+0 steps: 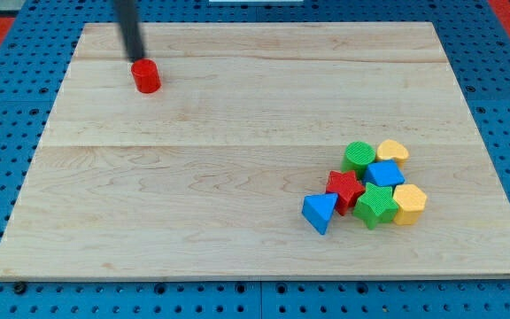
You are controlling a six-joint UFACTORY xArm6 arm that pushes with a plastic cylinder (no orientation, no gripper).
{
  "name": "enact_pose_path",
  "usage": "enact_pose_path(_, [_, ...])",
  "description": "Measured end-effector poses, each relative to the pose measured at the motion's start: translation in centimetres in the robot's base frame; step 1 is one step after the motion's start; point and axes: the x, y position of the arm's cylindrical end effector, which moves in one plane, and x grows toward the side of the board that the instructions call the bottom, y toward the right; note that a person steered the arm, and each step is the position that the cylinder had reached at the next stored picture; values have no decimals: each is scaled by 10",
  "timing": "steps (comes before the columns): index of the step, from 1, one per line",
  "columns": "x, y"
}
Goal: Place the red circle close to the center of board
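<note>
The red circle (147,76) is a short red cylinder on the wooden board (193,177), near the view's top left. My tip (136,58) is the lower end of the dark rod coming down from the view's top edge. It stands just above and slightly left of the red circle, touching or nearly touching its upper left edge. The red circle lies far to the upper left of the board's centre.
A cluster of blocks sits at the view's lower right: green circle (358,156), yellow heart (393,151), blue block (384,174), red star (344,189), green star (376,206), yellow hexagon (409,204), blue triangle (320,212). Blue pegboard (7,133) surrounds the board.
</note>
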Motion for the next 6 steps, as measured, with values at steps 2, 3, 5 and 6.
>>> enact_pose_path(2, [38, 37])
enact_pose_path(3, [26, 33])
enact_pose_path(5, [111, 185])
enact_pose_path(6, [84, 139])
